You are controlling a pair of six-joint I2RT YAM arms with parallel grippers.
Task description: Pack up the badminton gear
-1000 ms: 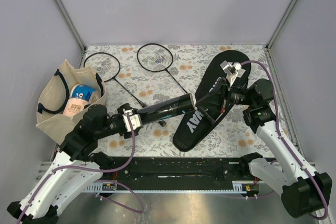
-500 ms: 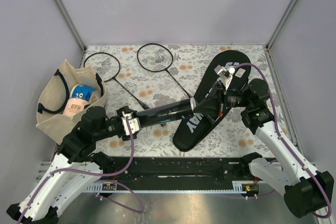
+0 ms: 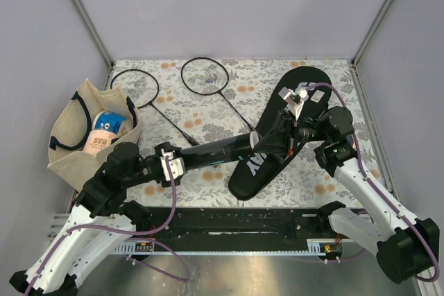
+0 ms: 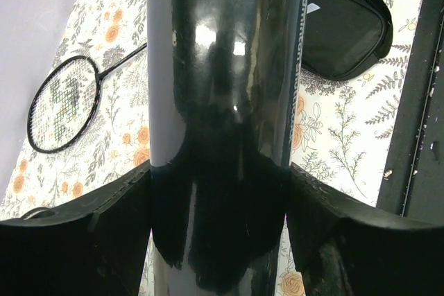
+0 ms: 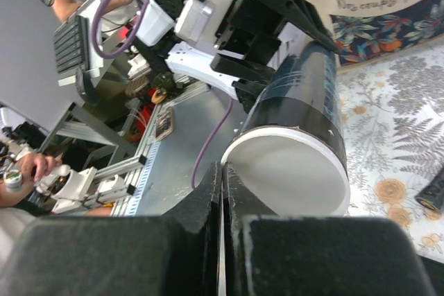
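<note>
Floral table (image 3: 320, 171), black tube (image 3: 222, 149) axis left-to-right

Left end effector (image 3: 186, 158) gripping wide, right end effector (image 5: 222, 192) closed

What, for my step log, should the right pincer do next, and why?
Probably stay shut and press the white cap by its rim onto the tube: the right pincer is shut with its tips at that rim, while the left pincer clamps the black tube.
</note>
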